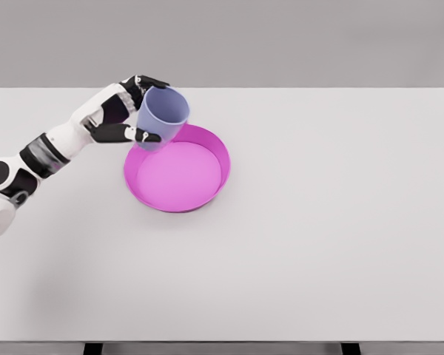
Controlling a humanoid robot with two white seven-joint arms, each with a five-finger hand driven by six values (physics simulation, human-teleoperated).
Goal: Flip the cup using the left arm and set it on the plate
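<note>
Over the far left rim of the plate (pixel 216 151) you can see the cup (pixel 162 117), a plain lavender-blue tumbler with smooth walls that narrow toward its base. It is tilted, its open mouth turned up and toward the right so that you look partly into its shaded inside, while its base points down toward the plate's left edge. Your left hand (pixel 129 111) is clamped on the cup from the left: dark fingers (pixel 149 81) curl over the upper rim, and another dark finger lies across the lower wall near the base. From this angle you cannot tell whether the cup's base touches the plate or hangs just above it, since the base overlaps the rim in view. The plate is a round magenta dish with a raised wall and a paler pink floor, resting on the white bench (pixel 318 222) a little left of centre. The hand covers the cup's left side, and the left arm runs off the picture at the lower left, its shoulder cut by the edge. You will find no label, brand or writing on the cup, the plate or the arm.
</note>
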